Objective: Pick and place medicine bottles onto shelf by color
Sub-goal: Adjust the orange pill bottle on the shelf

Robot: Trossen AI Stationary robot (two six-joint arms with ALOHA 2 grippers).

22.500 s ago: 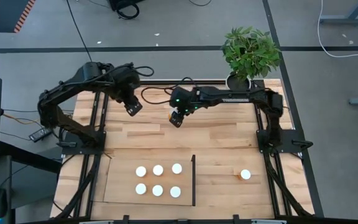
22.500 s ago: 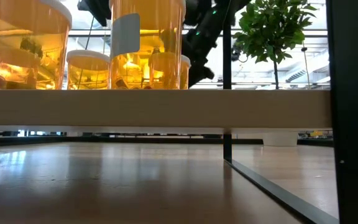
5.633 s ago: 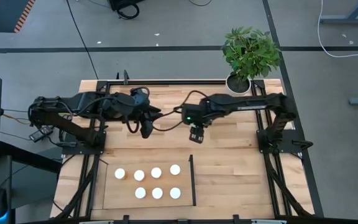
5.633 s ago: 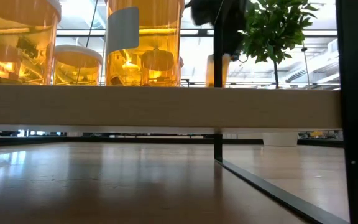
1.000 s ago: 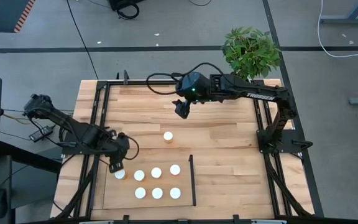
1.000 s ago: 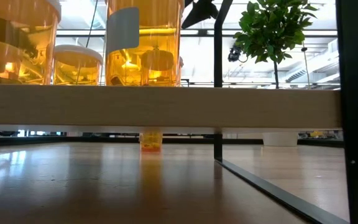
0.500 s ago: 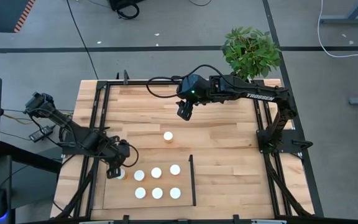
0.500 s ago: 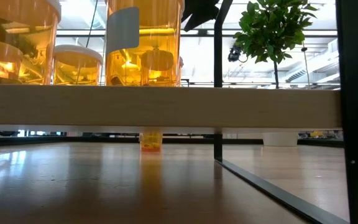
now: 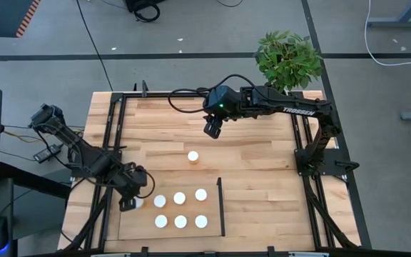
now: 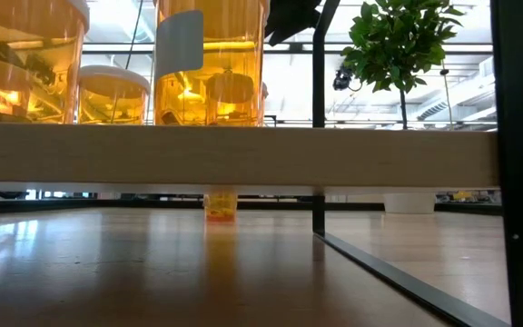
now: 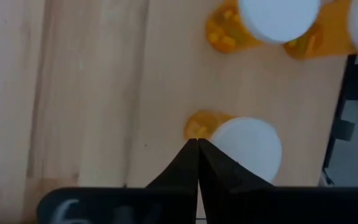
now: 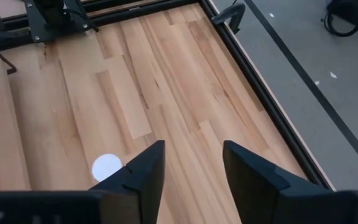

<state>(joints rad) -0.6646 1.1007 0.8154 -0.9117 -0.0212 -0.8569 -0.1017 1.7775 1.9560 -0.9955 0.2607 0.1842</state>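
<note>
The left gripper [image 9: 128, 203] hangs low at the left edge of the shelf [image 9: 212, 228], its fingers [image 11: 194, 163] pressed fully together with nothing between them. In the left wrist view a medicine bottle [image 11: 244, 148] stands directly beyond the closed tips, its white cap showing and orange body peeking out beside it; whether the tips touch it I cannot tell. Six more capped bottles [image 9: 180, 210] stand on the shelf in two rows of three, left of the thin black upright strip [image 9: 221, 207].

The right gripper [image 9: 212, 129] hovers over the far middle of the bench, its jaws parted to a middling gap and empty. The one loose bottle [image 9: 193, 156] stands upright on the bare bench [image 9: 262, 164], apart from the shelf and nearer to the camera than this gripper; the right wrist view shows its cap [image 12: 107, 166] just beside one finger, not between the two.

The step in hand looks like nudging the bottle before the closed left gripper into place. To fetch the loose bottle later, the right gripper should spread wider first, centre itself squarely above the cap, then descend straight so both fingers straddle the body below the cap rim. A small upright bottle tips easily if one finger lands first. The left arm would do best to nudge the bottle before it gently into place.
</note>
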